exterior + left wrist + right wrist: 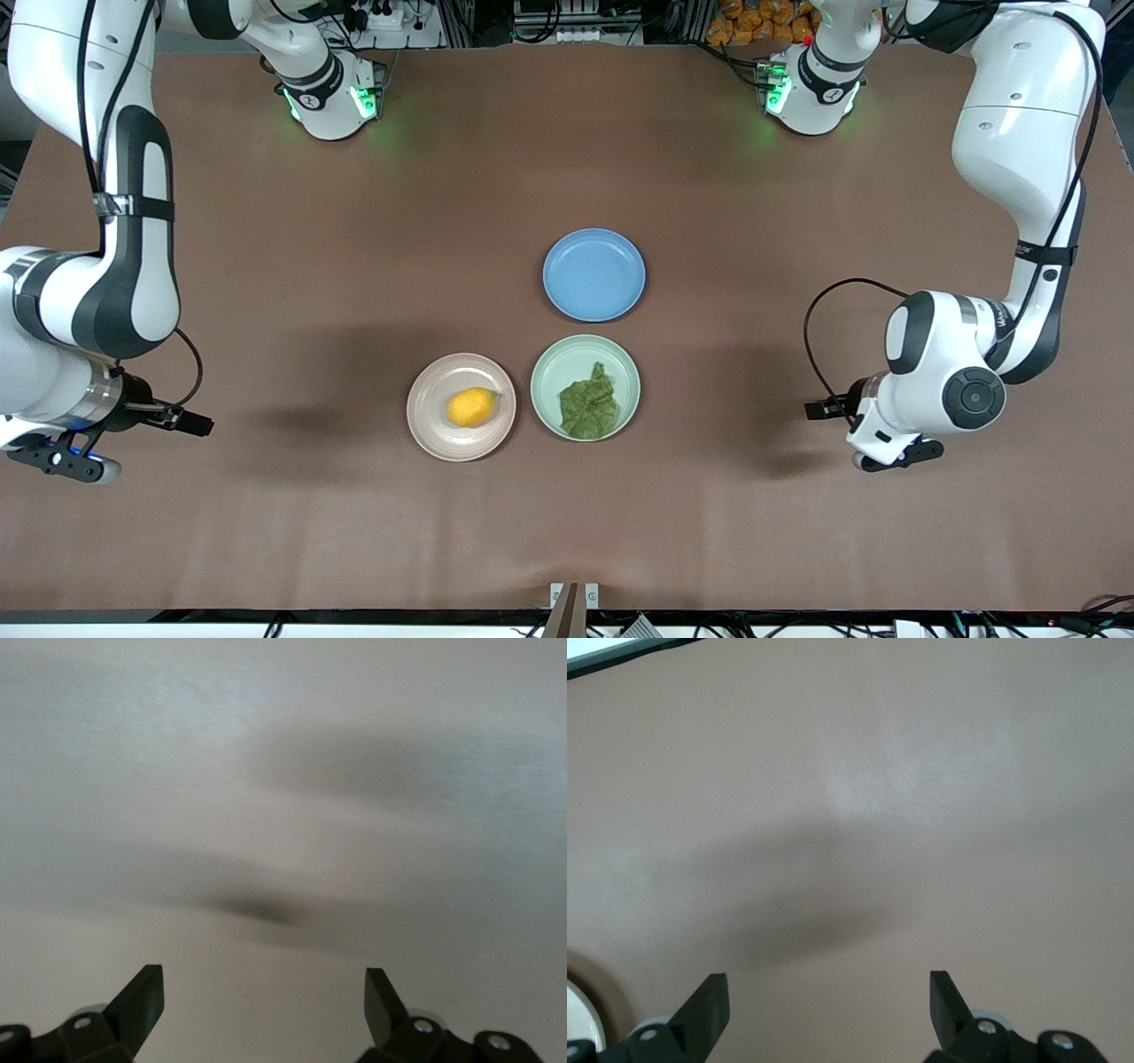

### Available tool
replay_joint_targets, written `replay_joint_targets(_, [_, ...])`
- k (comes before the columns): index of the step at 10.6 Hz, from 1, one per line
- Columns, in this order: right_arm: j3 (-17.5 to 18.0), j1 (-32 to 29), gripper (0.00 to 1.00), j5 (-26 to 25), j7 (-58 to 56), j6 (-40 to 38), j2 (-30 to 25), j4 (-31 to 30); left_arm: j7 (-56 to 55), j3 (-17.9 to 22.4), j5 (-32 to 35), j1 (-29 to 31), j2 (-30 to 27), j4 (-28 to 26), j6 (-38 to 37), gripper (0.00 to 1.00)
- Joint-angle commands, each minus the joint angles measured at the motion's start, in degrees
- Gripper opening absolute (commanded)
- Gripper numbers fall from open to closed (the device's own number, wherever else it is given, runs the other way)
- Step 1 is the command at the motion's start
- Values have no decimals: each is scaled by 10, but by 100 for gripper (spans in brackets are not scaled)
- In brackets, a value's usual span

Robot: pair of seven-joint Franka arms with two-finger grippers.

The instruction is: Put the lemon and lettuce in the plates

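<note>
The lemon (471, 407) lies in the pale pink-beige plate (427, 427). The lettuce (588, 403) lies in the pale mint green plate (551, 372), beside the pink one. My left gripper (893, 456) is open and empty over bare table near the left arm's end; its wrist view (264, 979) shows only tabletop between the fingers. My right gripper (62, 464) is open and empty over bare table near the right arm's end; its wrist view (828, 983) shows mostly tabletop, with a plate's rim in the lower left corner. Both arms are well apart from the plates.
An empty blue plate (594, 274) sits farther from the front camera than the mint plate, close to it. The brown table (354, 221) carries nothing else. Both arm bases stand at the table's edge farthest from the camera.
</note>
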Motion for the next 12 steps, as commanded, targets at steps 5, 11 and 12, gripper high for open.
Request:
replay_joint_targets(5, [62,-60,100,-11,-45,-35,-97,-72,60,76,-37,-57,-39,0,-28,100])
replay_joint_targets(11, [306,-246,100,-168,40,49,-266,-283,58,54,-75,-63,-141,-5,-29,100])
replay_joint_targets(12, [314,-251,100,-168,34,42,-293,-316,57,54,-90,-64,-161,-6,-32,100])
